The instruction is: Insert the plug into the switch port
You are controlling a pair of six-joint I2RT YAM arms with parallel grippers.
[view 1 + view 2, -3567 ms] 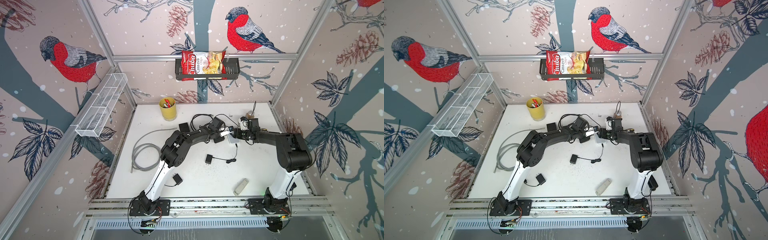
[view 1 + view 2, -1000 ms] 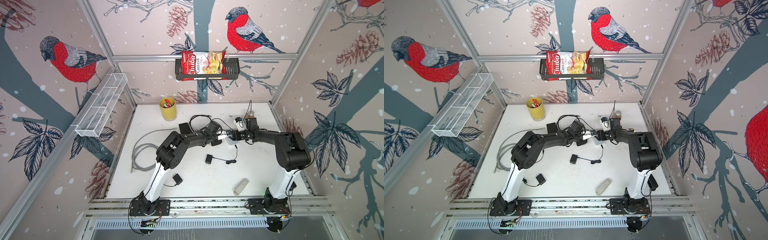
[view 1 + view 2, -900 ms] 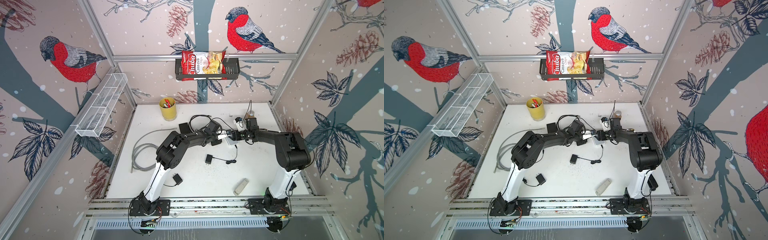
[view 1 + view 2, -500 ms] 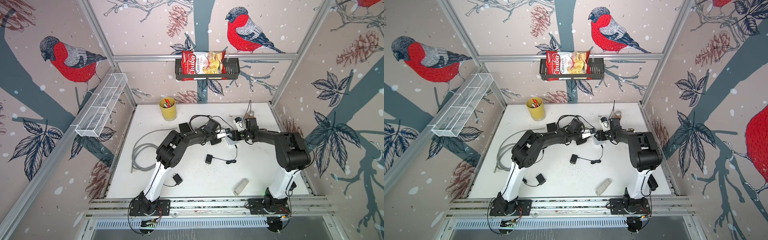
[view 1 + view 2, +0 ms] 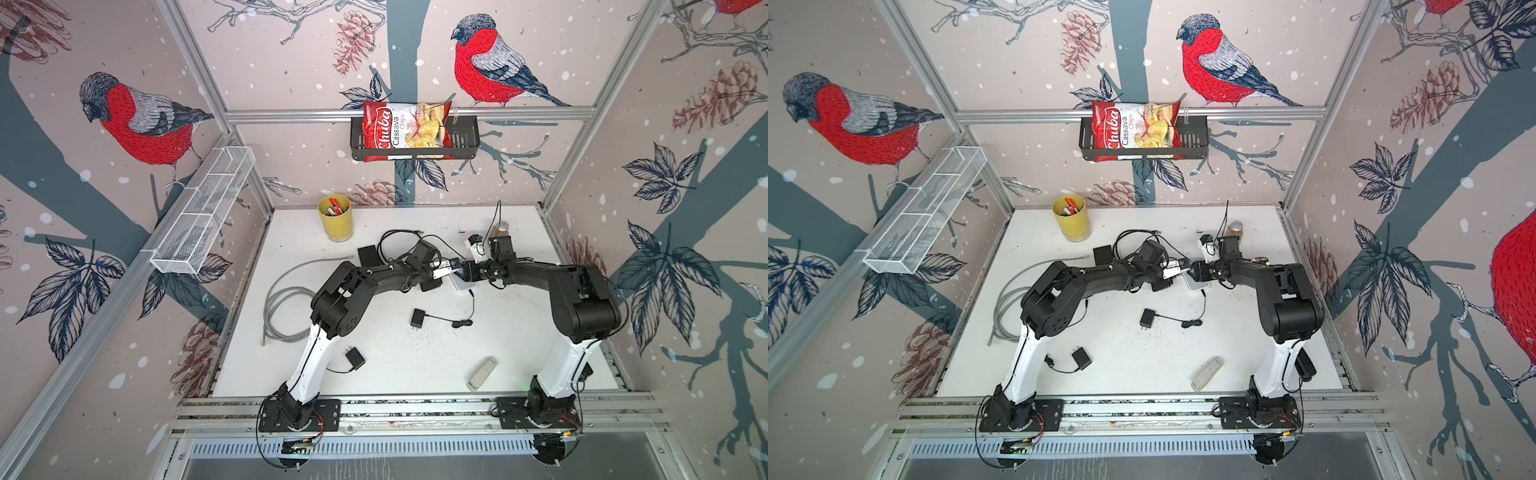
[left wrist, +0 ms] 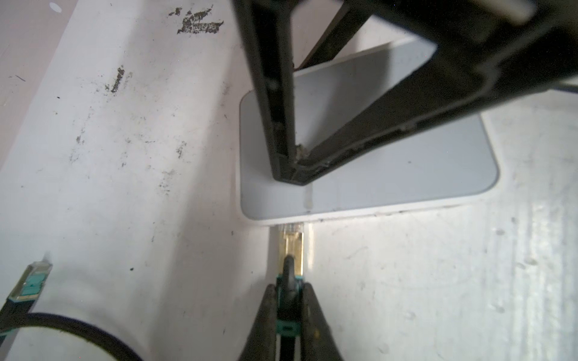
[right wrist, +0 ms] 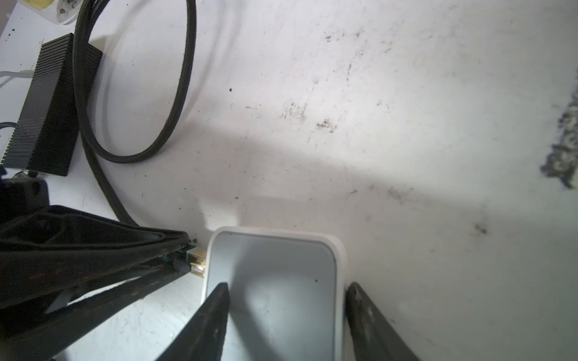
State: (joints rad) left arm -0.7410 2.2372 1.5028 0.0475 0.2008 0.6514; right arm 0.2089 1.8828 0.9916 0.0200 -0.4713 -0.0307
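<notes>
Left gripper (image 6: 289, 290), clenched on the RJ45 plug (image 6: 292, 243) at lower centre; tip is now brought to the switch (image 6: 375, 175), seating judged incomplete.

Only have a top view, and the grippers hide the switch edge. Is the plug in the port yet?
Observer: Not seated. In the left wrist view the plug has its clear tip just at the edge of the switch, and its gold body is all outside.
Operator: Left holding it?
Observer: Yes. The left gripper is shut on the plug's teal boot.
Operator: And right?
Observer: The right gripper is open. One fingertip is over the switch top on the plug side, the other is at the far edge.
</notes>
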